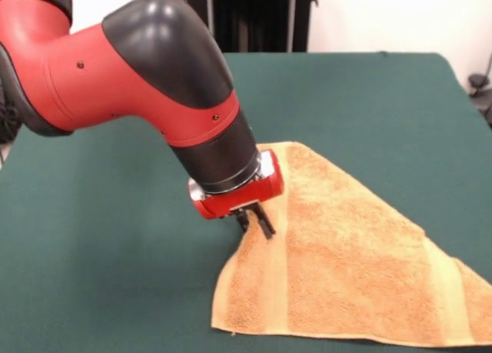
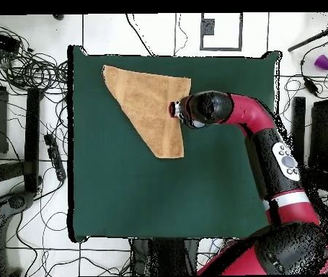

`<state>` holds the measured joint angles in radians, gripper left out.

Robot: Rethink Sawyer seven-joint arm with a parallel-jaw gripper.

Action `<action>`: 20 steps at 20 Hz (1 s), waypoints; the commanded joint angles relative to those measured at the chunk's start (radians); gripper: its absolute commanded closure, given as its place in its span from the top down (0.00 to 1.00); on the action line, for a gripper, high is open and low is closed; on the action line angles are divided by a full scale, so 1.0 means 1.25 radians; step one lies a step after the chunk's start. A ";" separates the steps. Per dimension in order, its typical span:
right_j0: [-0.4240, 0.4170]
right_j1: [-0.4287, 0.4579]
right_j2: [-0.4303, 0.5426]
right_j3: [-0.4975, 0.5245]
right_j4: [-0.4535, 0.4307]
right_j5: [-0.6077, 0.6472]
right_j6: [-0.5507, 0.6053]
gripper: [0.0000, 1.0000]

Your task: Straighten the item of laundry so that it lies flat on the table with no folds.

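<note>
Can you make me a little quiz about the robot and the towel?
1. True or false: the towel lies fully flat.
2. What colour is the table? A red, B green, C white.
3. Where is the gripper: at the towel's edge or far from it?

Key: 1 false, it is folded into a triangle shape. 2 B. 3 at its edge.

Towel point(image 1: 346, 268) cut off by the front view's right edge, well away from the end effector point(image 1: 254, 222). Fingertip gap at the end effector too small to judge; in the overhead view, fingers hidden under the wrist.
</note>
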<state>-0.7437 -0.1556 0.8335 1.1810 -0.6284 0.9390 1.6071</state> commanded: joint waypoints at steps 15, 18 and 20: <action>0.071 -0.063 -0.136 0.003 -0.188 0.128 -0.386 0.00; 0.073 -0.063 -0.135 -0.001 -0.190 0.111 -0.374 0.00; 0.074 -0.059 -0.131 -0.007 -0.181 0.100 -0.356 0.00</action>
<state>-0.6946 -0.2401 0.7442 1.1779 -0.7859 0.9523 1.4735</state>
